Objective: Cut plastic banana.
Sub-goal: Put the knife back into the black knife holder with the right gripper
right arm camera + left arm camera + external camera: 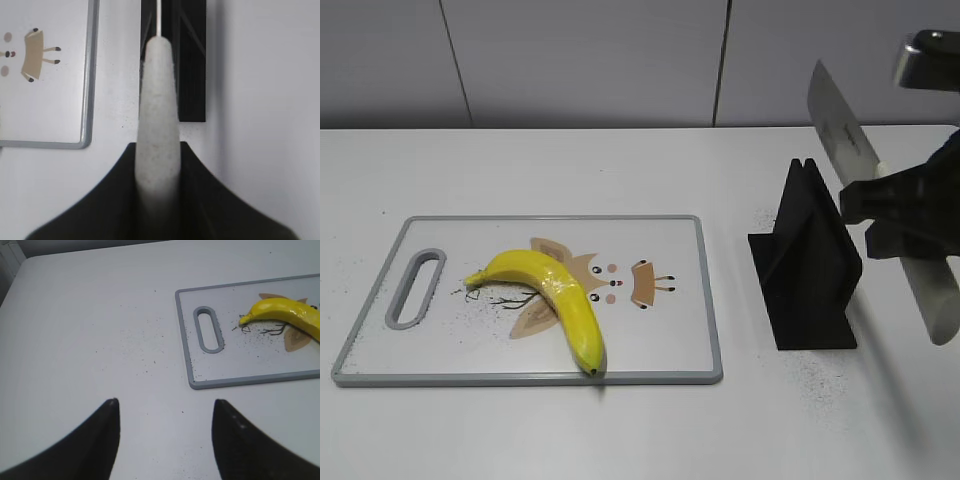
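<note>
The white table [620,440] carries a grey-rimmed cutting board [710,300] toward nine o'clock of the exterior view and a black knife stand [810,270] toward three. On the board's lower middle lies the plastic banana [555,295], its long axis curving from the stem at ten o'clock to the dark tip at five. The right gripper [890,215] is clamped on the pale handle of a knife [840,125], blade raised above the stand; the banana lies toward nine o'clock from it, well apart. The left gripper [165,415] hangs with its jaws apart over bare table, the banana toward two o'clock in its view. Though the left looks nearer, the next move falls to the right arm, which must lower the knife to the stand and let go of it.
</note>
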Controlling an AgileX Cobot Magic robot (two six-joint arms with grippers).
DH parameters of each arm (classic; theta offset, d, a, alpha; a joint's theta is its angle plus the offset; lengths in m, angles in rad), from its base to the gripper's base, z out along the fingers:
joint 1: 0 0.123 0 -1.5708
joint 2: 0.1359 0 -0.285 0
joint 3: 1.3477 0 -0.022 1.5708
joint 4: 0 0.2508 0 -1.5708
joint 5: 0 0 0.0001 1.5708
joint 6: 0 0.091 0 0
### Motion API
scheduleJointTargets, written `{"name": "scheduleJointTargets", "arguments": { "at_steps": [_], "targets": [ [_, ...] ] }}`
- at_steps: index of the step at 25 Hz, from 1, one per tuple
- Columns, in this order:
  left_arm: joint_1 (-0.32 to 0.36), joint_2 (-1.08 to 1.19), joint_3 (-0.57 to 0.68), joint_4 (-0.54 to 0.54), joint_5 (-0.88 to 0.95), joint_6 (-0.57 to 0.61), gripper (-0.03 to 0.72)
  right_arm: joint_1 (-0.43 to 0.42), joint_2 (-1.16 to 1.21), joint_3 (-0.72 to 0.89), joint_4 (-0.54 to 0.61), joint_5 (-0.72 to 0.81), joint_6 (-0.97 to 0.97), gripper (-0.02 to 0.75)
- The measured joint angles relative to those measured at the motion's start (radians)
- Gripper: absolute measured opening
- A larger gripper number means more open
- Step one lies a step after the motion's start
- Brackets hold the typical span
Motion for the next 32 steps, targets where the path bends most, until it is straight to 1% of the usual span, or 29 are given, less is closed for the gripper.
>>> {"name": "scheduleJointTargets", "arguments": {
  "at_steps": [8,14,30,31,32],
  "targets": [
    [0.000,0.000,0.000,0.000,0.000,0.000,0.546,0.000,0.118,0.002,-0.005,-0.036,0.004,0.156],
    [0.000,0.000,0.000,0.000,0.000,0.000,0.534,0.000,0.123,0.002,-0.036,-0.044,0.033,0.156],
    [0.000,0.000,0.000,0.000,-0.001,0.000,0.526,0.000,0.172,0.002,-0.043,-0.044,0.038,0.156],
    [0.000,0.000,0.000,0.000,-0.001,0.000,0.525,0.000,0.172,0.002,-0.037,-0.044,0.038,0.157],
    [0.000,0.000,0.000,0.000,-0.001,0.000,0.523,0.000,0.172,0.002,-0.033,-0.044,0.038,0.176]
  ]
}}
